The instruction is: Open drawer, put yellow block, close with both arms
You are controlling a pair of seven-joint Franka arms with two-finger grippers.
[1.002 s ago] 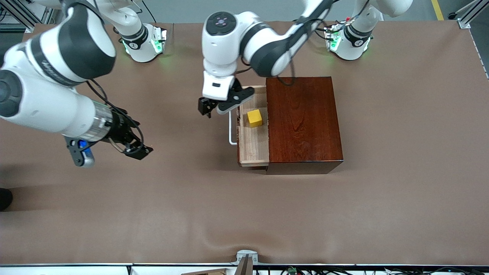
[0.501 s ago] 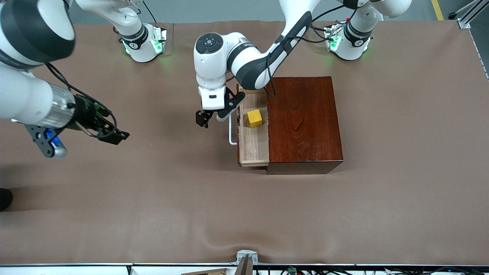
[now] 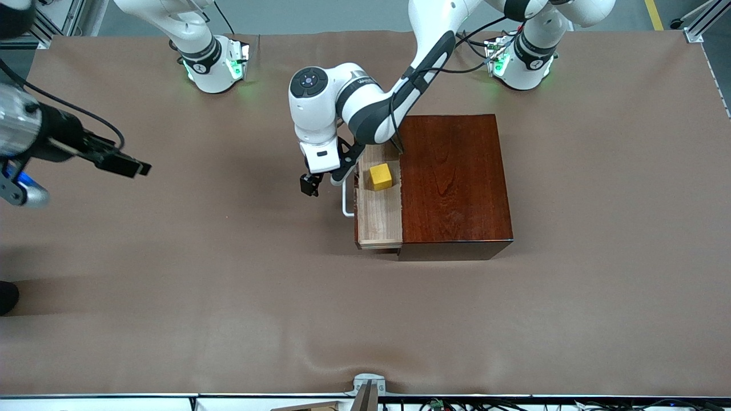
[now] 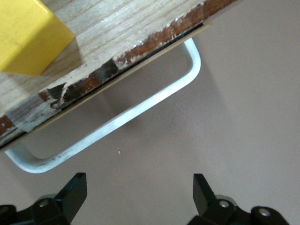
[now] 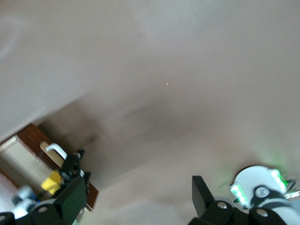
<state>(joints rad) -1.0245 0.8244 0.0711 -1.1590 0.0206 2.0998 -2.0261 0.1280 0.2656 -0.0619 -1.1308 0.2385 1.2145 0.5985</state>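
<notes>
Item: yellow block (image 3: 381, 176) in the open drawer (image 3: 378, 214); my left claw (image 3: 310, 185), released, hovers just off the handle (image 3: 345, 201), whose bar runs near-to-far; my right claw (image 3: 124, 165), released, moves away, well apart.

I see the drawer (image 3: 378, 220) pulled partway out of its dark red-brown box (image 3: 454, 185) toward the right arm's end, white U handle (image 3: 345, 200) leading. The yellow block (image 3: 381, 176) sits upright on its pale wood floor, near the box.
</notes>
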